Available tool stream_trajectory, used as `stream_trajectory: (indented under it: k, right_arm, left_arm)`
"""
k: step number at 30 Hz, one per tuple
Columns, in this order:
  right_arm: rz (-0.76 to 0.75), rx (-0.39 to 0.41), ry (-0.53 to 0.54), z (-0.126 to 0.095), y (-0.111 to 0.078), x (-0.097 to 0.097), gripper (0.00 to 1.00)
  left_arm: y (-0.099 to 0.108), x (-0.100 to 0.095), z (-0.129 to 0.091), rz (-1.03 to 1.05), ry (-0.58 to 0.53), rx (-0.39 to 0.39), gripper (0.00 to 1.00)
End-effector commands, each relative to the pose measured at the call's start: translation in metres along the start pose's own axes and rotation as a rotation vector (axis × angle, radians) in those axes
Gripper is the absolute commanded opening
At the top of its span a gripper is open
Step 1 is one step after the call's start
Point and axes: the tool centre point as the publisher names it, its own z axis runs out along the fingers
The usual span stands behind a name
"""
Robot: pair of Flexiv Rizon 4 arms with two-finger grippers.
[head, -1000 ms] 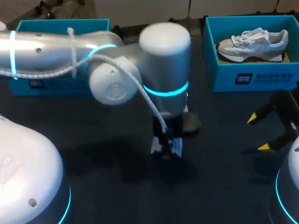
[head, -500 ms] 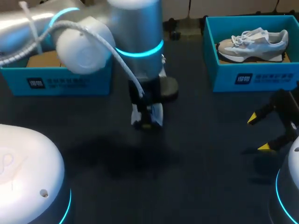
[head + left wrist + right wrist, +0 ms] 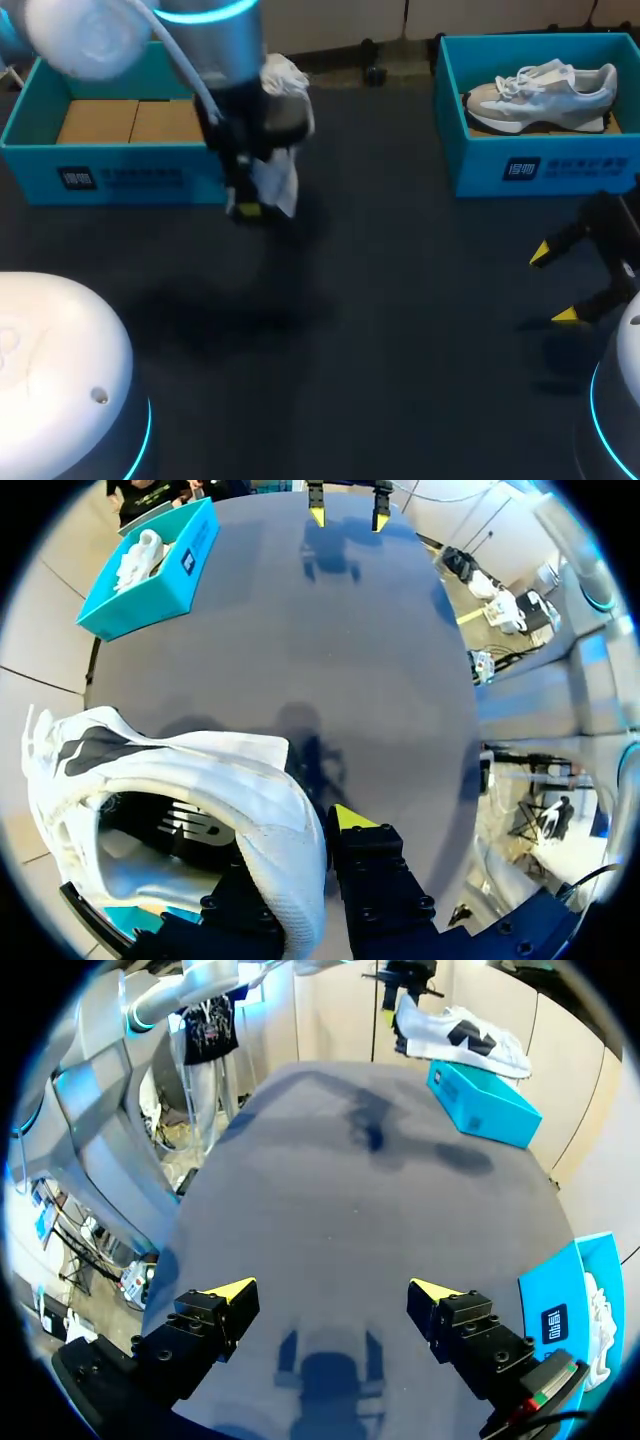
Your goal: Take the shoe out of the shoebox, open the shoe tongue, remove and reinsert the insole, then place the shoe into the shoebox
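My left gripper [image 3: 243, 206] is clamped on the white mesh sneaker [image 3: 215, 770] at its collar. The sneaker hangs off the table, just beside the open teal cardboard shoebox [image 3: 120, 178]. My right gripper [image 3: 332, 1292] is spread wide, holding nothing. Probably the boxing step. Next: clear the wall, lower, release.

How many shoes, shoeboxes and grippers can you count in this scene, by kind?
Shoes: 2 (held shoe, boxed shoe)
Shoeboxes: 2 (left shoebox, right shoebox)
Grippers: 2 (left gripper, right gripper)
Total: 6
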Motion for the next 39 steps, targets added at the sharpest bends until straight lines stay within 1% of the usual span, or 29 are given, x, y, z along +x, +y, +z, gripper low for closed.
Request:
stream_trajectory:
  k: [1, 2, 3, 4, 24, 25, 26, 27, 29, 31, 32, 33, 36, 37, 39]
  right_arm:
    - [0.0, 0.003, -0.002, 0.0, 0.0, 0.001, 1.0]
    - [0.0, 0.003, -0.002, 0.0, 0.0, 0.001, 1.0]
    - [0.0, 0.003, -0.002, 0.0, 0.0, 0.001, 1.0]
    - [0.0, 0.003, -0.002, 0.0, 0.0, 0.001, 1.0]
    - [0.0, 0.003, -0.002, 0.0, 0.0, 0.001, 1.0]
    - [0.0, 0.003, -0.002, 0.0, 0.0, 0.001, 1.0]
    - [0.0, 0.003, -0.002, 0.0, 0.0, 0.001, 1.0]
    - [0.0, 0.003, -0.002, 0.0, 0.0, 0.001, 1.0]
    - [0.0, 0.003, -0.002, 0.0, 0.0, 0.001, 1.0]
    - [0.0, 0.003, -0.002, 0.0, 0.0, 0.001, 1.0]
    - [0.0, 0.003, -0.002, 0.0, 0.0, 0.001, 1.0]
    - [0.0, 0.003, -0.002, 0.0, 0.0, 0.001, 1.0]
    - [0.0, 0.003, -0.002, 0.0, 0.0, 0.001, 1.0]
    - [0.0, 0.003, -0.002, 0.0, 0.0, 0.001, 1.0]
    - [0.0, 0.003, -0.002, 0.0, 0.0, 0.001, 1.0]
  left_arm:
    - [0.055, -0.011, -0.033, 0.019, 0.02, 0.076, 0.0]
    - [0.063, -0.015, -0.04, 0.019, 0.025, 0.08, 0.0]
    - [0.063, -0.015, -0.04, 0.019, 0.025, 0.08, 0.0]
    - [0.077, -0.019, -0.051, 0.02, 0.029, 0.092, 0.0]
    - [0.077, -0.019, -0.051, 0.02, 0.029, 0.092, 0.0]
    - [0.084, -0.028, -0.055, 0.012, 0.047, 0.122, 0.0]
    - [0.089, -0.037, -0.056, -0.018, 0.021, 0.085, 0.0]
    - [0.095, -0.045, -0.058, -0.016, 0.01, 0.069, 0.0]
    - [0.107, -0.06, -0.066, 0.014, 0.037, 0.106, 0.0]
    - [0.119, -0.072, -0.073, 0.015, 0.031, 0.098, 0.0]
    - [0.128, -0.082, -0.077, 0.025, 0.047, 0.111, 0.0]
    - [0.134, -0.089, -0.081, 0.008, 0.023, 0.082, 0.0]
    - [0.151, -0.103, -0.093, 0.014, 0.027, 0.085, 0.0]
    - [0.16, -0.109, -0.099, 0.028, 0.051, 0.097, 0.0]
    - [0.171, -0.118, -0.105, 0.006, 0.044, 0.077, 0.0]
